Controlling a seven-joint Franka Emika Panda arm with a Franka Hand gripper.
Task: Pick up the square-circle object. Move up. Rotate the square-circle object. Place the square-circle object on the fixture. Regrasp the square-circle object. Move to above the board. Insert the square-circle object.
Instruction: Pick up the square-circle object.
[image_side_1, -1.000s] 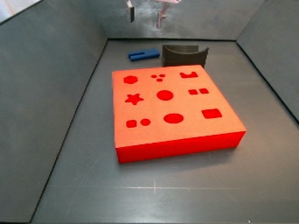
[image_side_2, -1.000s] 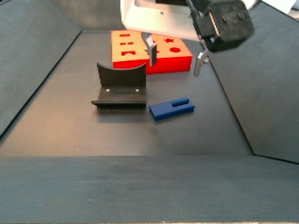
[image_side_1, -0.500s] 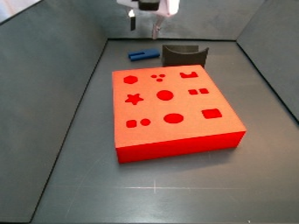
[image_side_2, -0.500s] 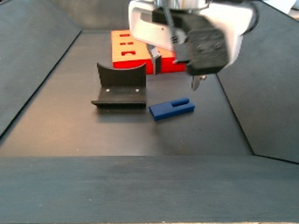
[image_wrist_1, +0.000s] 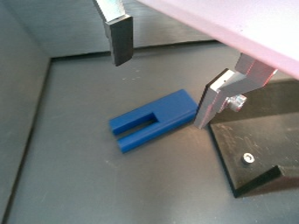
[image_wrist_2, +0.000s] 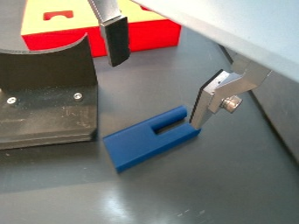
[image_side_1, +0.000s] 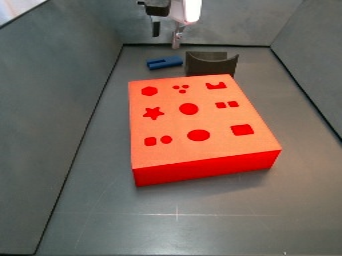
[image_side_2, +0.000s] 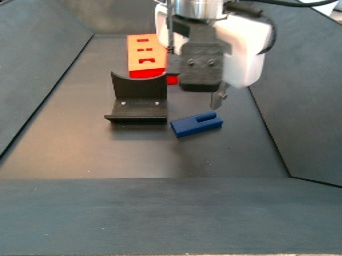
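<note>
Dark grey walls slope down to a dark grey floor (image_side_1: 187, 215) that carries all the pieces. On it lies the square-circle object (image_wrist_1: 155, 121), a small blue peg with a slot cut into one end, flat on the floor and free of any grip; it shows also in the wrist view with the board behind (image_wrist_2: 152, 139) and in both side views (image_side_2: 197, 124) (image_side_1: 164, 62).

Above the peg hangs the gripper (image_wrist_1: 163, 74), white-bodied in a side view (image_side_2: 214, 60). Its jaws stand wide apart and hold nothing. One silver finger (image_wrist_1: 117, 35) with its dark pad is well clear of the peg, while the second finger (image_wrist_2: 214, 98) hangs higher than the peg's solid end and does not touch it.

Just beside the peg stands the fixture (image_wrist_2: 41, 96), a dark bracket with a curved notch in its top edge and screws in its face, seen also in a side view (image_side_2: 136, 97). Behind it lies the board (image_side_1: 201, 125), a red-orange slab with darker cutouts: a star, circles, ovals, squares, a rectangle.

No writing or brand can be read on anything.
</note>
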